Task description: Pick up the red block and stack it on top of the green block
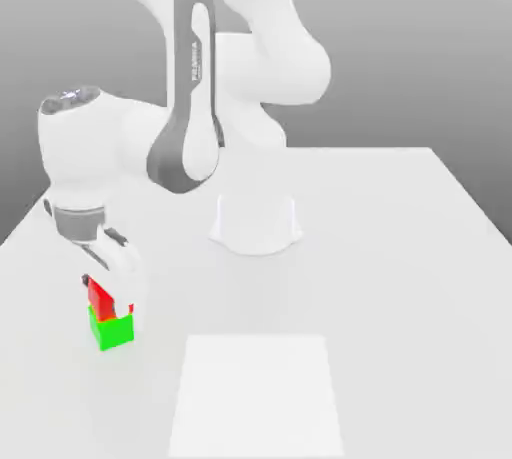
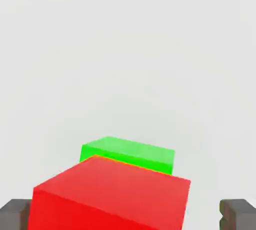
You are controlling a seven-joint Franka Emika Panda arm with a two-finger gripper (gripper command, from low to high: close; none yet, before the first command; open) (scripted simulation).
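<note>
Straddling red block (image 2: pixel 112 196), hand (image 2: pixel 131 214) wide

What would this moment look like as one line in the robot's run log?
claw: open, around red block | red block: on top of green block | table: stack near exterior view's left

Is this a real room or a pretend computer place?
It looks like a pretend, computer-made test bench: a plain white table against flat grey, a white robot arm, and a red block on a green block.
</note>
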